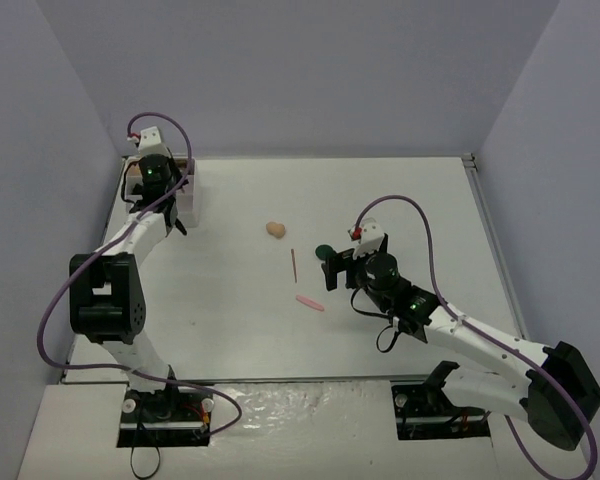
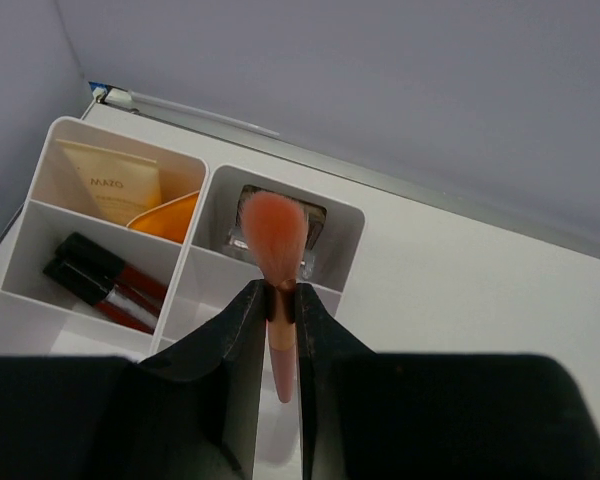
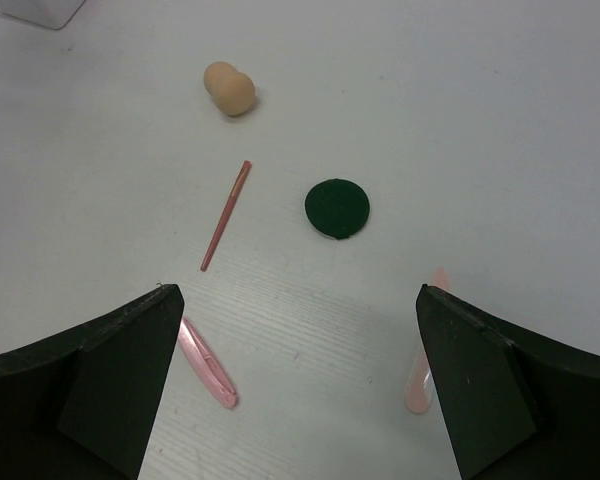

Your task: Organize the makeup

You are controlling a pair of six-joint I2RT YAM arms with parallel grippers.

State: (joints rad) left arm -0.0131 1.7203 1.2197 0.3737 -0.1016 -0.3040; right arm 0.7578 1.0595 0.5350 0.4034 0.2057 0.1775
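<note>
1. Both end effectors are in view for you. The left end effector (image 2: 280,292) is clenched on a makeup brush (image 2: 273,235). The right end effector (image 3: 298,300) is released, its fingers spread wide with nothing between them.
2. Your left grip pinches the brush by its slim pink handle, with the peach bristles pointing away from the wrist camera. It hangs above the white box (image 2: 352,240), which sits at the far-left corner of the tabletop (image 1: 420,190). You cannot tell whether the brush touches the box.
3. In the box's far-left compartment you have a beige tube (image 2: 110,180) and an orange wedge (image 2: 168,215) side by side. The compartment next to it, toward the near edge, holds dark-red tubes (image 2: 110,285) with black caps. The bristles hang over the far-right compartment, where a brownish item (image 2: 315,222) is half hidden behind them.
4. 5 loose pieces lie around the middle of the tabletop, below your right end effector.
   - A beige sponge (image 3: 230,88) lies farthest from the wrist camera.
   - A thin reddish-pink stick (image 3: 226,215) lies nearer.
   - A dark-green round compact (image 3: 337,208) lies beside that stick and apart from it.
   - A pink stick (image 3: 208,364) lies just beside the finger on the left of the wrist view.
   - Another pink piece (image 3: 420,380) is partly hidden by the opposite finger.
</note>
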